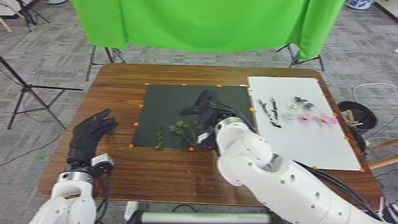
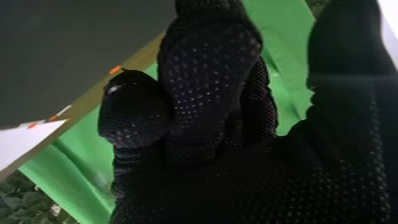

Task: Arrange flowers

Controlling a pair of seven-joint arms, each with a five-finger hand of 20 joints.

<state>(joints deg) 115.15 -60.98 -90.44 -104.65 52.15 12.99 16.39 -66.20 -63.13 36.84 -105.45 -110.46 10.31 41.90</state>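
The right hand [image 1: 204, 109] is over the dark mat [image 1: 167, 100] in the head view, nearly closed, with no flower in its grasp. In the right wrist view the same hand [image 2: 204, 105] has its fingers curled and the thumb apart, holding nothing. Green leafy sprigs [image 1: 183, 130] lie on the mat's near part, close to the right wrist, with a thin green stem [image 1: 160, 137] to their left. On the white board [image 1: 311, 147] are dark stems [image 1: 270, 112], pale grey flowers [image 1: 303, 103] and pink flowers [image 1: 320, 118]. The left hand [image 1: 89, 132] is open over the table's left side.
The brown table [image 1: 160, 175] carries both mat and board, with small orange markers around them. A green cloth [image 1: 204, 25] hangs beyond the far edge. A black bin [image 1: 358, 114] stands off the right edge, and a tripod [image 1: 28, 87] stands at the left.
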